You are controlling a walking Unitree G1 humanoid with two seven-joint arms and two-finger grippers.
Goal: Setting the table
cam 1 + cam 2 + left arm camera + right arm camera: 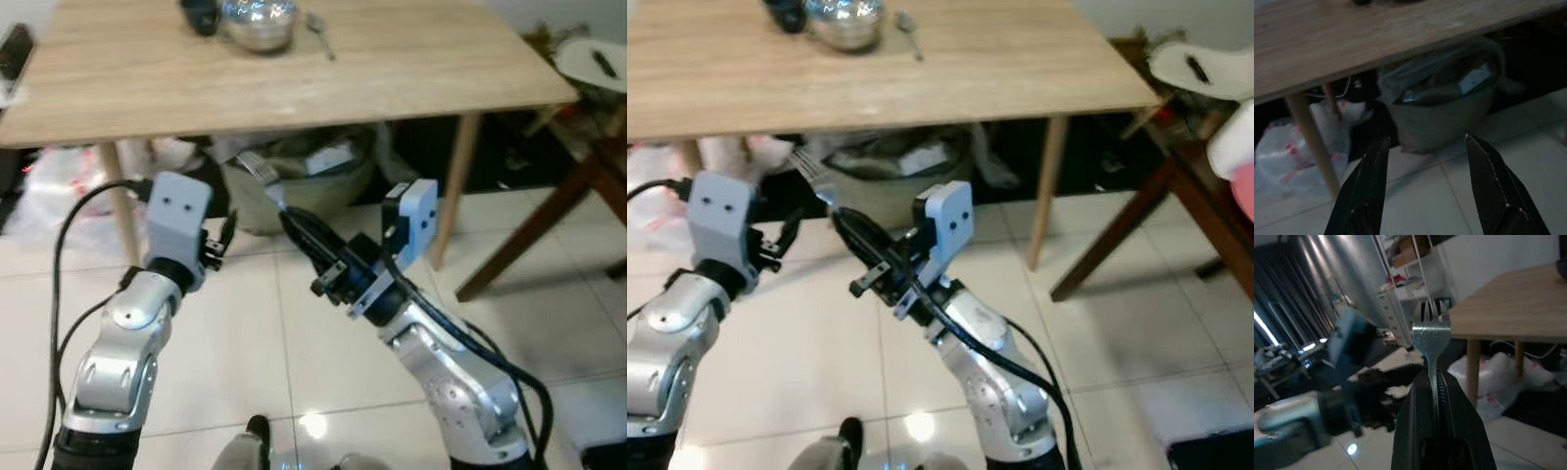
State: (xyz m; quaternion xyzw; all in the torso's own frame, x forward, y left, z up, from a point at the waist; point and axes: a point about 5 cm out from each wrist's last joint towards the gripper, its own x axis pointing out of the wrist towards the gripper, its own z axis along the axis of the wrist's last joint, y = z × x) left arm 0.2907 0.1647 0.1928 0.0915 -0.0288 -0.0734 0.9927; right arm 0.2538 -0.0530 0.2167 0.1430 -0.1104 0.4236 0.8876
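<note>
Gripping a metal fork (1431, 335) by its handle, the right gripper (294, 223) has its two black fingers (1415, 426) pressed together, with the fork's tines sticking out past the fingertips. From the head camera, this gripper is raised in front of the robot, below the near edge of the wooden table (411, 59), and the fork points up and toward the robot's left, with the tines close under the table edge. The left gripper (1425, 161) is held up at the left side, also below the table edge, and its fingers (1366, 191) are spread apart with nothing between them. On the far part of the table stands a shiny metal bowl (259, 22); a dark object (199, 15) is just beside it on the left, and a spoon (320, 31) lies just beside it on the right. Under the table, on the pale tiled floor (294, 333), sits a grey bag (313, 176) with things inside, and a white plastic bag (69, 191) with red print lies near the table's left leg. At the right side a dark wooden chair (578, 186) stands apart from the table.
</note>
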